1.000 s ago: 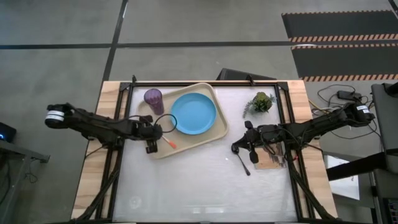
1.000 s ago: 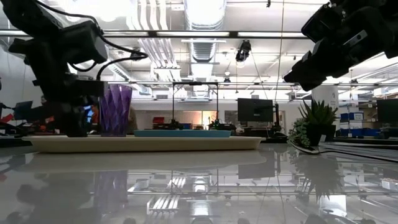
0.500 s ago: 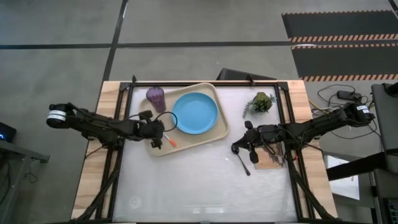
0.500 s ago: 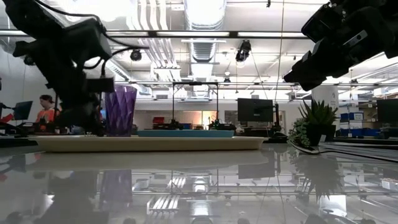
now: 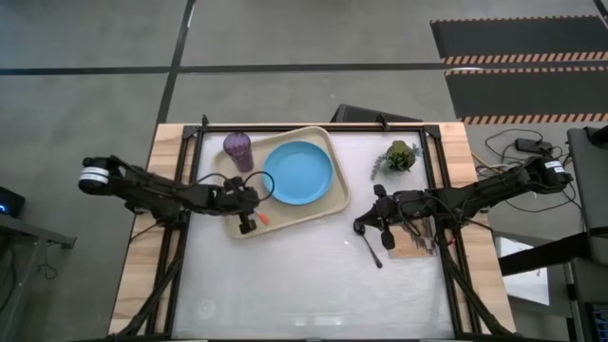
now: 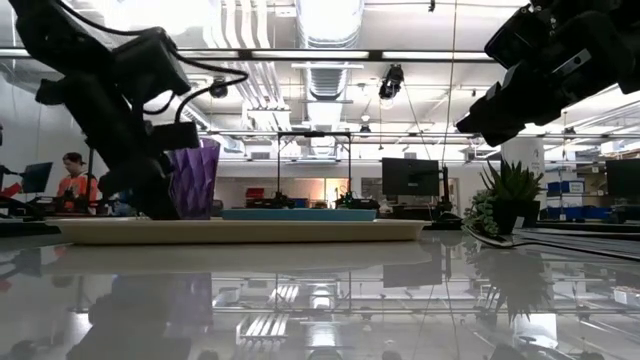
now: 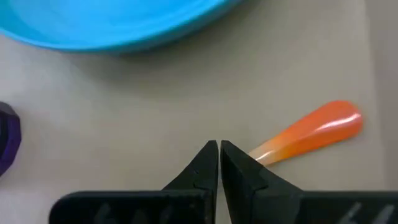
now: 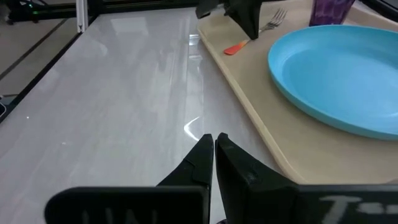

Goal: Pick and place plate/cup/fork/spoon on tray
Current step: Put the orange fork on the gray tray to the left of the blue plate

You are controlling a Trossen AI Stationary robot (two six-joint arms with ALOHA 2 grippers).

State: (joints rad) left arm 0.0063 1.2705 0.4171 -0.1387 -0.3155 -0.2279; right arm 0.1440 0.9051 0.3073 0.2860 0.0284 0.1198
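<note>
The cream tray [image 5: 318, 204] lies at the table's far left. On it rest the light-blue plate [image 5: 297, 173], the purple cup [image 5: 237, 149], standing upright, and the orange-handled fork [image 5: 265, 219] near its near edge. My left gripper [image 5: 249, 225] is shut and points down at the fork's middle. In the right wrist view it stands between the tines [image 8: 273, 18] and the handle [image 8: 235, 47]. The dark spoon [image 5: 373, 250] lies flat on the table at the right. My right gripper [image 5: 365, 226] is shut and empty, raised above the table near the spoon's far end. My left gripper's shut fingers [image 7: 239, 168] come from above at the narrow end of the fork's orange handle [image 7: 311, 129], which lies flat on the tray. That end runs behind one finger. I cannot tell whether they touch it.
A small green potted plant [image 5: 399, 155] stands at the far right. A picture book [image 5: 415, 247] lies under my right arm near the right edge. The black frame [image 5: 142, 237] borders the table. A person [image 6: 73, 175] shows in the room behind.
My left gripper has gone toward the table's right edge, over the tray's near left part, up to the fork. The tray with the cup and plate has shifted slightly toward the right.
</note>
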